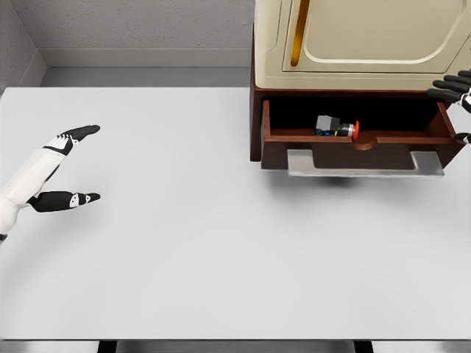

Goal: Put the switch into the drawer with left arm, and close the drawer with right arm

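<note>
Fingers point(82, 132) of the left hand point(62, 168) spread empty over the white table point(184, 250); right hand's point(458, 95) state unclear.

Left robot hand point(65, 168) spread, empty

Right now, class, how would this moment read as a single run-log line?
switch: lying in open drawer | left robot hand: open, empty, over table | right robot hand: at drawer's right end | drawer: not yet closed

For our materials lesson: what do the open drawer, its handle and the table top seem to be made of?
Drawer: looks like dark reddish-brown wood with a smooth, matt finish, though no grain shows. Handle: pale grey and faintly shiny, probably brushed metal. Table top: plain, even white and matt, perhaps laminate or painted board; the render leaves this open.
</note>
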{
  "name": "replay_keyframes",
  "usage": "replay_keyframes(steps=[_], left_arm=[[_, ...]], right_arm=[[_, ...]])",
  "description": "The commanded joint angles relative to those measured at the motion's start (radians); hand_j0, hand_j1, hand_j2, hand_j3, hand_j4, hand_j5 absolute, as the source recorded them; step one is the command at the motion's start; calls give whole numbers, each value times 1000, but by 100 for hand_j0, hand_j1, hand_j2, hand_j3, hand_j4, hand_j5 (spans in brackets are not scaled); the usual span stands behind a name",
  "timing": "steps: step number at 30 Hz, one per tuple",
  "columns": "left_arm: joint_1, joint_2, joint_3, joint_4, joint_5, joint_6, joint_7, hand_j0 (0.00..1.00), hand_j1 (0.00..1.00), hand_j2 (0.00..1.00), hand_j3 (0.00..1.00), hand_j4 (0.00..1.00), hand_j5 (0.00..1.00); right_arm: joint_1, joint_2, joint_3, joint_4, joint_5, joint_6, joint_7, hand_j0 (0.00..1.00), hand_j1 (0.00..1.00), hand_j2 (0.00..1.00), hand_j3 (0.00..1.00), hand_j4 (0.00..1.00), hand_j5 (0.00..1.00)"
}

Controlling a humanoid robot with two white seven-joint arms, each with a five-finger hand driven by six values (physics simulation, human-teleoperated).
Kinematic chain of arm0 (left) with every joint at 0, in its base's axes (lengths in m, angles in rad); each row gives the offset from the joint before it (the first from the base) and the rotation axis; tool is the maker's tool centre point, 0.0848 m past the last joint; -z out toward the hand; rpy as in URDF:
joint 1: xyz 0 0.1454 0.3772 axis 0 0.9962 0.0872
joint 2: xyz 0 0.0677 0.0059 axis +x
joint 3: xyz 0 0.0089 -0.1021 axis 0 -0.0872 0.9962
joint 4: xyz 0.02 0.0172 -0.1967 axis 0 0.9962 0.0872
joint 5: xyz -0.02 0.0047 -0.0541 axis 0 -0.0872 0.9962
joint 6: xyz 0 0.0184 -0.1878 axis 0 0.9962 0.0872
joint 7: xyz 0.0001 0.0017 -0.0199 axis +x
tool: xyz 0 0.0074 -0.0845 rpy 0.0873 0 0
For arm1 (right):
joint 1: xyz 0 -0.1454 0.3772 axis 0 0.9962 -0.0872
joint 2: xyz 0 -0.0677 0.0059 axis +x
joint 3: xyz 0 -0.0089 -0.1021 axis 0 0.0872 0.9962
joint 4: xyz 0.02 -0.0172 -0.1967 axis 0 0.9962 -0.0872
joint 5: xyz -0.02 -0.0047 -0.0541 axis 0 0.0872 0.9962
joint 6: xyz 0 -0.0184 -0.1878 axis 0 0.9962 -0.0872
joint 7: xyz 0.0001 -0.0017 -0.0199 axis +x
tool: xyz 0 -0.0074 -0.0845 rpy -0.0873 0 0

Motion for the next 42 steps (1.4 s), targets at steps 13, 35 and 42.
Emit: replay_keyframes(steps=[13, 35, 42], left_arm=[[0, -3, 2, -5, 10, 3, 0, 100, 100, 100, 100, 100, 100], [0, -3, 2, 1, 10, 3, 0, 100, 100, 100, 100, 100, 100], [0, -13, 2, -4, 10, 3, 0, 100, 100, 100, 100, 100, 100]], right_arm=[[-34, -24, -48, -2, -54, -2, 6, 96, 96, 96, 96, 96, 96], [49, -97, -17, -115, -26, -2, -3, 35, 35, 35, 35, 35, 35], [126, -99, -18, -118, -7, -2, 7, 36, 36, 36, 36, 36, 36]])
